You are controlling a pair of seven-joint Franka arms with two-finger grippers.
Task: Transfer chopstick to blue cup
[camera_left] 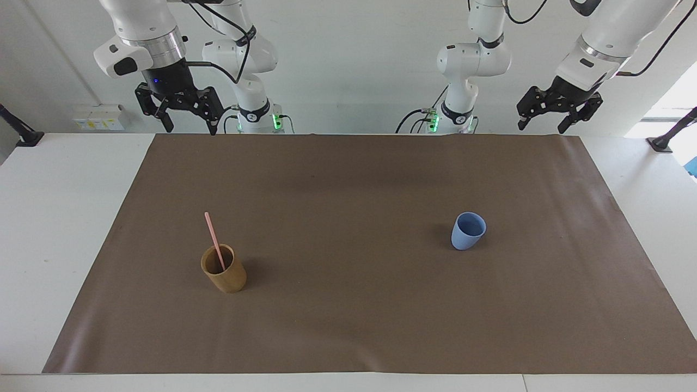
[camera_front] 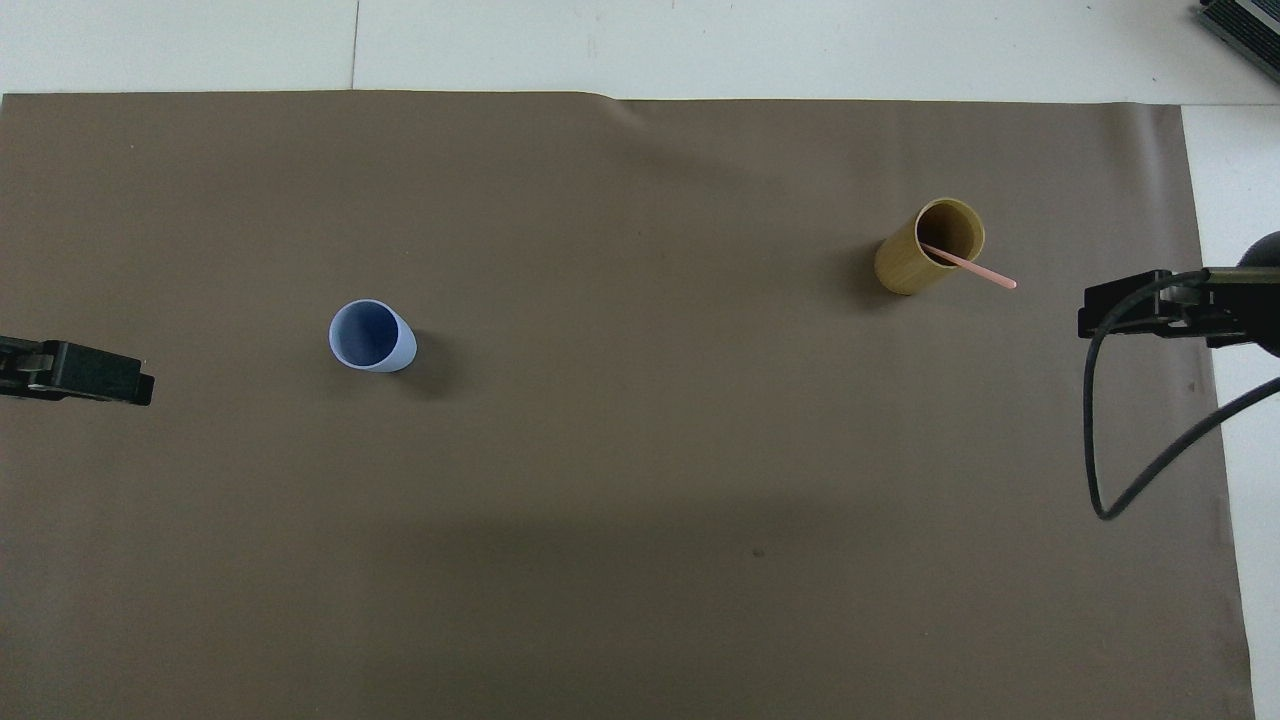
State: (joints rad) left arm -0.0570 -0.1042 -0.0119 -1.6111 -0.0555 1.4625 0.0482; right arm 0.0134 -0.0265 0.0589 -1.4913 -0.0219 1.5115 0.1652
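While raised, both grippers point(camera_left: 188, 122) point(camera_left: 544, 124) wide open, empty.

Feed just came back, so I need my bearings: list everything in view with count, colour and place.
chopstick: one, pale pink, standing tilted in the tan cup
tan cup: one, bamboo tan, upright on the mat toward the right arm's end
blue cup: one, light blue, upright and empty, toward the left arm's end
mat: one, brown, covering the white table
right gripper: black, open, raised over the mat's right end
left gripper: black, open, raised over the mat's left end
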